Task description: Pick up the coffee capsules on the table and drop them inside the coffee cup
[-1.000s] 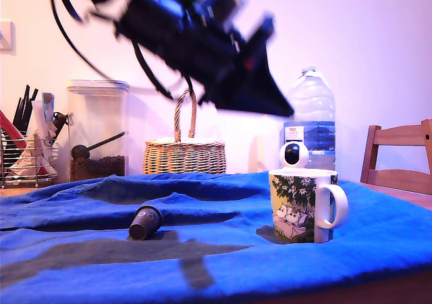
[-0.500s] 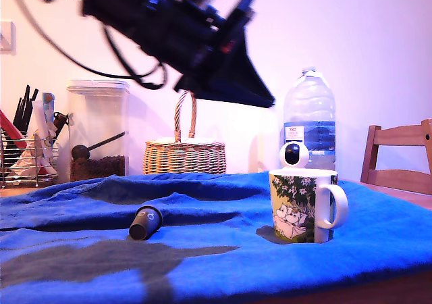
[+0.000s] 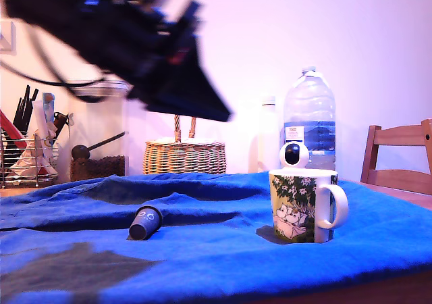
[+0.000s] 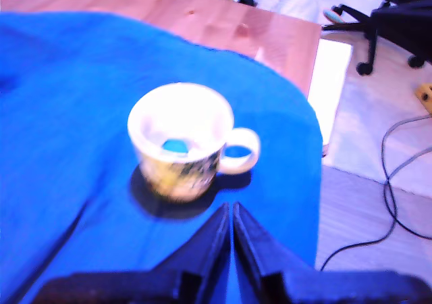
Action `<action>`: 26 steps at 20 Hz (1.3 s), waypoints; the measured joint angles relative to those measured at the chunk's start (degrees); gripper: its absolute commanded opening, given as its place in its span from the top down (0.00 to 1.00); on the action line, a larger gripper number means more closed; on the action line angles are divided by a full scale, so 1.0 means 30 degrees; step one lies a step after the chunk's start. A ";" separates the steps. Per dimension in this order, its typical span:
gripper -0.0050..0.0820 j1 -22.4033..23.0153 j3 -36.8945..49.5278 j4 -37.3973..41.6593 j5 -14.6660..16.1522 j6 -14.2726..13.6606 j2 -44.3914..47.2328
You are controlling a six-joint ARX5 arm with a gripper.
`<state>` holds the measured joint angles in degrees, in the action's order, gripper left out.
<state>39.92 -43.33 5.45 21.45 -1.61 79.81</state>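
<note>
A white coffee cup (image 3: 304,206) with a green cartoon print stands on the blue cloth of the table (image 3: 378,250), toward the exterior view's right. The wrist view looks down into the coffee cup (image 4: 202,125), where a bright blue capsule (image 4: 176,146) lies at the bottom. A navy capsule (image 3: 145,223) with pale marks lies on its side on the cloth, left of the cup in the exterior view. My gripper (image 3: 221,115) hangs blurred high above the cloth, up and to the left of the cup. Its fingers (image 4: 217,233) are pressed together with nothing between them.
Behind the table stand a wicker basket (image 3: 184,157), a clear jar (image 3: 98,132), a utensil rack (image 3: 27,152), a water bottle (image 3: 309,115) and a round white camera (image 3: 294,154). A wooden chair (image 3: 398,159) is at the exterior view's right. Bare wood (image 4: 223,20) and floor cables (image 4: 391,182) border the cloth.
The arm has swung from above the cup toward the exterior view's left, and its shadow on the cloth has slid left with it. Cup and navy capsule stay put.
</note>
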 measured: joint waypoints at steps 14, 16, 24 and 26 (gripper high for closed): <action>0.96 -0.3140 0.3643 0.0095 -0.0248 0.0437 -0.3716; 0.96 -0.3548 0.4218 0.0058 -0.0284 0.0444 -0.4248; 0.96 -0.4954 0.4823 -0.0925 -0.0328 0.0481 -0.6076; 0.96 -0.5231 0.4918 -0.1137 -0.0328 0.0481 -0.6339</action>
<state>24.23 -28.58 2.04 20.47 -0.16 60.80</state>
